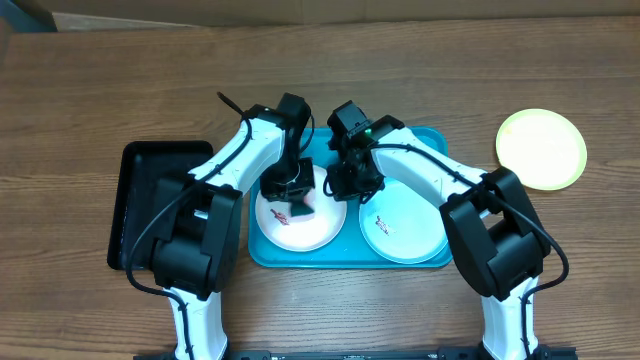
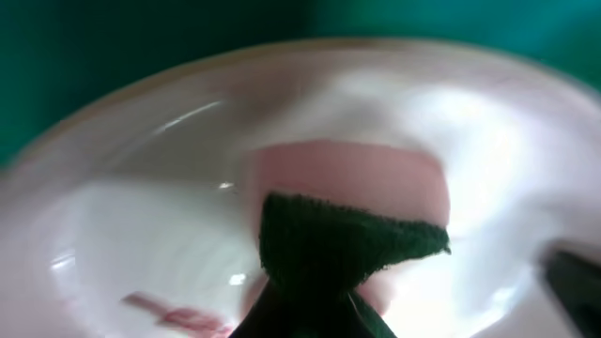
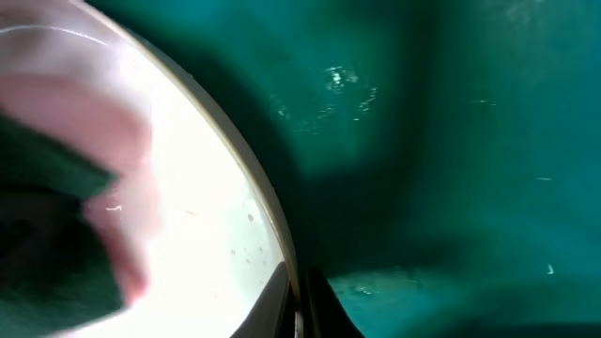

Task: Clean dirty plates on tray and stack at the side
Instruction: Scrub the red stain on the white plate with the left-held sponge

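The left gripper [image 1: 297, 190] is closed on a sponge [image 2: 349, 237], which is pressed onto the white plate [image 1: 300, 234] on the tray [image 1: 340, 259]. That plate's rim is pinched by the right gripper [image 1: 341, 184]. The mint plate [image 1: 405, 236] is seated beside it, and the yellow-green plate [image 1: 541, 149] is set on the table [image 1: 100, 80].

Three plates: one white plate [image 1: 290, 230], one pale mint plate [image 1: 405, 230], one yellow-green plate [image 1: 541, 148]. Two trays: one turquoise tray [image 1: 350, 259], one black tray [image 1: 140, 200]. One pink-and-green sponge [image 2: 349, 202]. Two robot arms: left arm [image 1: 235, 155], right arm [image 1: 430, 170].
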Controlling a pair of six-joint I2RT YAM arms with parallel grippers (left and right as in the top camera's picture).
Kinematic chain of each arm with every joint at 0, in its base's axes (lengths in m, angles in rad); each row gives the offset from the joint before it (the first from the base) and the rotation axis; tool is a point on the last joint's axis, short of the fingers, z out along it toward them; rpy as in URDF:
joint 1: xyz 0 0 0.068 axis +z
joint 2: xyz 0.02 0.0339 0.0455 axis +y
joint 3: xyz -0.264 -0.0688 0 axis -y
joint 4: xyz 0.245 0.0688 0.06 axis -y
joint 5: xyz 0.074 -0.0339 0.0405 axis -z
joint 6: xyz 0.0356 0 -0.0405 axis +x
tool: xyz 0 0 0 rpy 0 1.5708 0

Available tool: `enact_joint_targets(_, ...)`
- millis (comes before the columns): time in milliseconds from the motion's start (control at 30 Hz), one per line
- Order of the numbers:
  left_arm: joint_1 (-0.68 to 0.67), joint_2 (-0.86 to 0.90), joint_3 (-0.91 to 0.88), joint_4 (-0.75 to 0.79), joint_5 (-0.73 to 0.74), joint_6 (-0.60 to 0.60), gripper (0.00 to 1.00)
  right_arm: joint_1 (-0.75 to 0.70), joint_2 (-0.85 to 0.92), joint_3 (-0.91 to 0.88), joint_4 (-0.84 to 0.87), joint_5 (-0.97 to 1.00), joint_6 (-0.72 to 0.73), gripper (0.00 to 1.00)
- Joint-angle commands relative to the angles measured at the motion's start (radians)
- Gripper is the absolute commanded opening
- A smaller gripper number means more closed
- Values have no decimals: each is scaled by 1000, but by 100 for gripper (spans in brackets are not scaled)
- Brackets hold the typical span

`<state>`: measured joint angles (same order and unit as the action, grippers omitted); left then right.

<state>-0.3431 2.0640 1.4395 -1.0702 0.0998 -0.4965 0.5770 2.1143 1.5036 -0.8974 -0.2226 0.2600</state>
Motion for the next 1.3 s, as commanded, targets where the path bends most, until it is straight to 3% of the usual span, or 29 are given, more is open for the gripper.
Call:
enact_joint_targets(0,15,60,-25,-92,-379,-66,4,-22,6,-13,2,64,1,4)
enact_joint_targets(133,15,60,33,-193,-475,-158,4,-22,6,-13,2,64,1,4)
enact_joint_targets(267,15,60,108,-266,-435,-184,4,-22,6,-12,2,64,1,4)
enact_joint_targets(467,16,18,222,-283,-218,-94,4,-22,6,-13,2,64,1,4)
enact_joint_targets(800,29,-148,254,-164,119,36,4,-22,6,-13,10,64,29,4)
enact_joint_targets(1033,21,-119,136,-146,166,63,4,-23,6,-13,10,64,59,4)
enact_joint_targets(1267,21,-100,-94,-18,219,48,4,-23,6,-13,11,64,59,4)
